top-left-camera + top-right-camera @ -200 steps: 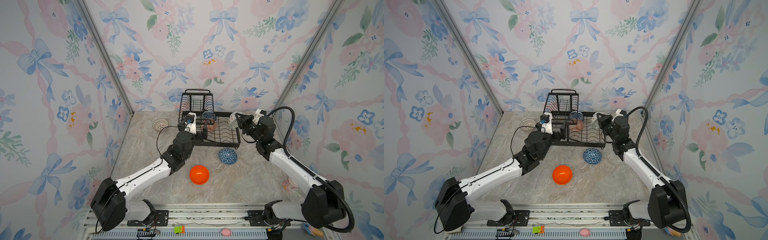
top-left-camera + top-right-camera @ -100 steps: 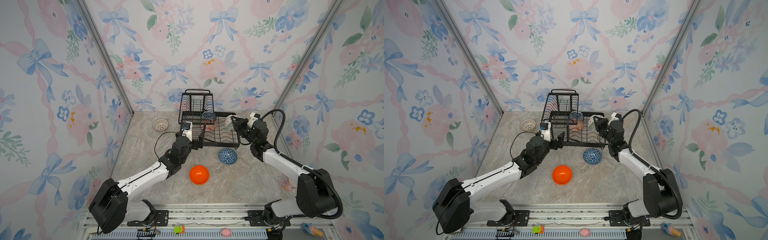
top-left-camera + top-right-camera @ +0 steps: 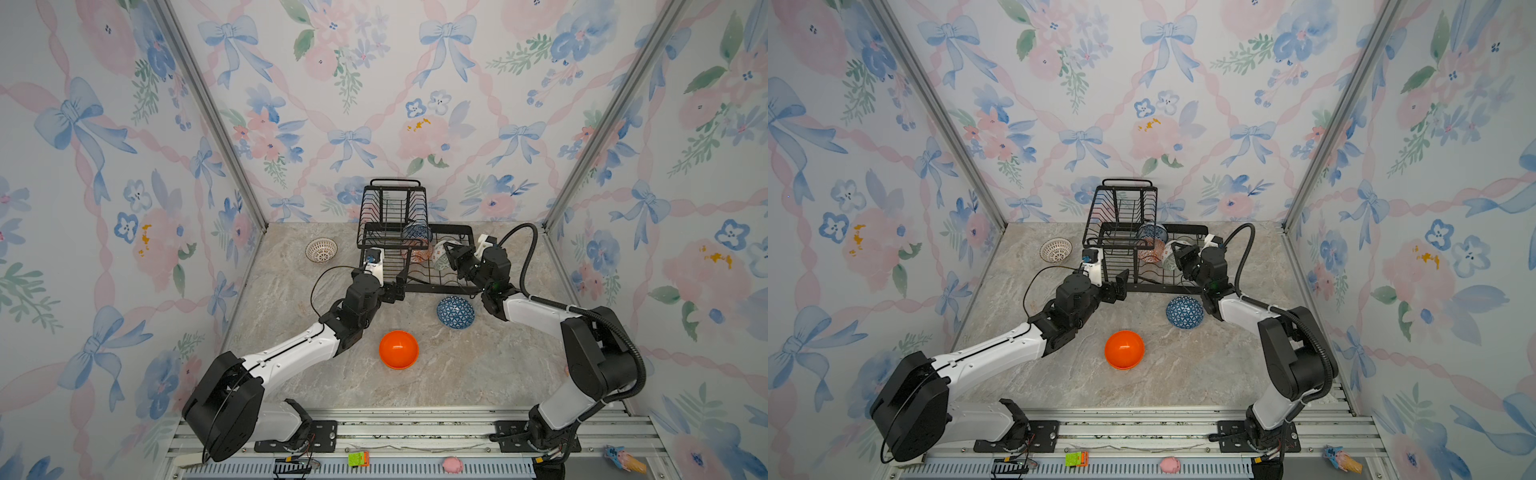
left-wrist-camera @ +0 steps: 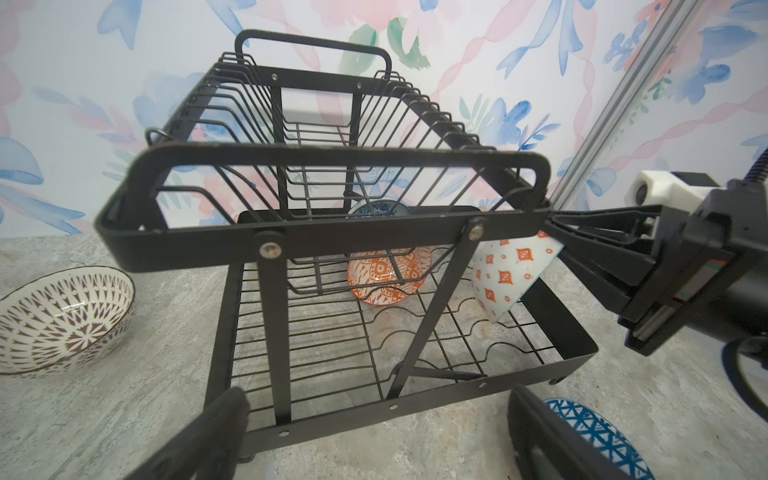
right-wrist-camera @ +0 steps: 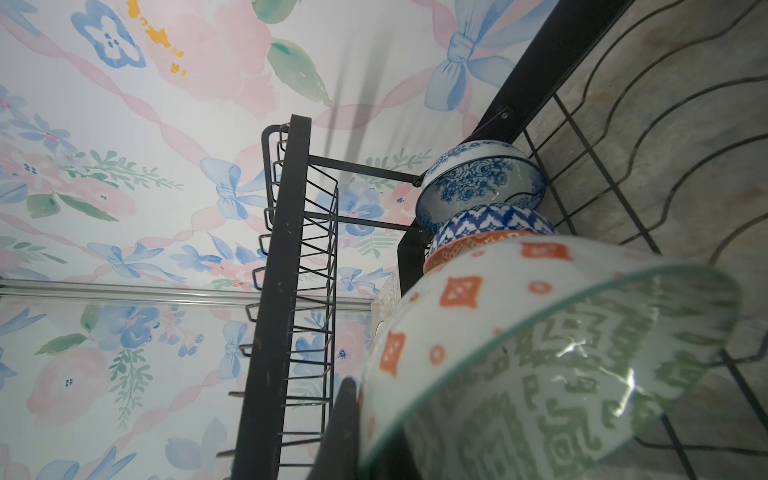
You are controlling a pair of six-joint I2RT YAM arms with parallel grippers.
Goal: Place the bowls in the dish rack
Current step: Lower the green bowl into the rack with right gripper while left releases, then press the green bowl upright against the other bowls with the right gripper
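Both top views show the dish rack point(image 3: 386, 246) at the centre of the frame against the back wall; it is black wire, with a raised upper basket point(image 4: 332, 232) on the left and a flat slotted lower tray point(image 4: 561, 320) spreading to the right. Two bowls stand on edge in the tray, partly under the basket; the blue-and-white bowl point(image 3: 417, 235) is at the back, and the red-orange patterned bowl point(image 3: 415, 254) is just in front of it. The right gripper point(image 3: 449, 255) reaches in from the right of the frame with its jaws clamped on the rim of the grey-green bowl point(image 4: 511, 270); that bowl is white with orange diamonds outside and green-patterned inside; it is tilted on edge over the tray, just beside the red-orange one, and whether it touches the wires I cannot tell. The left gripper point(image 4: 378, 399) sits at the rack's front edge, jaws wide apart and holding nothing. Three bowls lie on the marble table point(image 3: 478, 365); the white lattice bowl point(image 3: 321, 250) stands upright left of the rack; the dark blue geometric bowl point(image 3: 455, 312) lies upside down just below the rack's front right corner; the plain orange bowl point(image 3: 398, 350) sits lower, near the middle of the frame.
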